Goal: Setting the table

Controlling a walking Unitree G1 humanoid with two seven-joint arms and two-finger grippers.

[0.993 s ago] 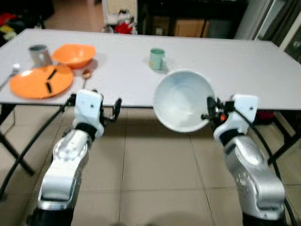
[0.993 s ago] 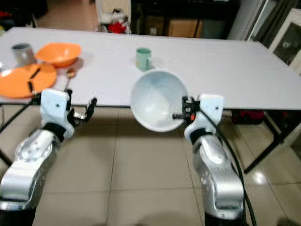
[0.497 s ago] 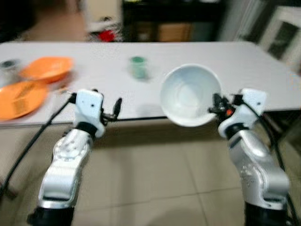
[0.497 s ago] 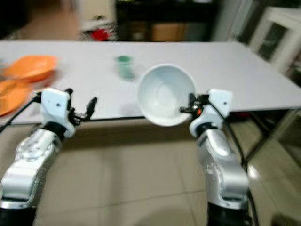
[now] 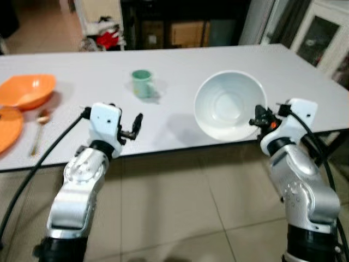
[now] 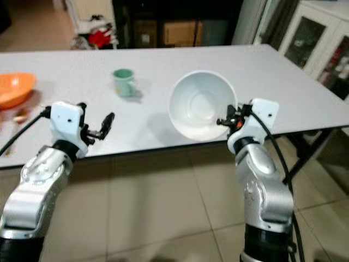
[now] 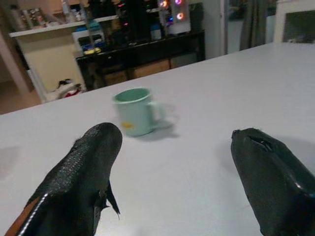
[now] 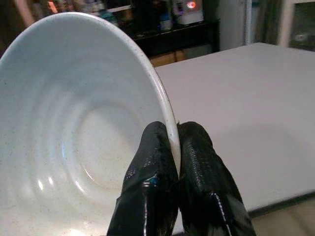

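While the right gripper (image 8: 170, 147) pinches the white bowl's (image 5: 230, 103) rim, bowl hangs tilted over the table's (image 5: 180, 71) near edge, rt side; left gripper (image 7: 172, 162) open, empty, nearer the green mug (image 5: 142, 83).

Beige floor tiles (image 5: 180, 207) spread beneath both claws; beyond them, a dark shelf unit (image 5: 180, 24); right of the right claw, a white glass-door cabinet (image 6: 319, 46).
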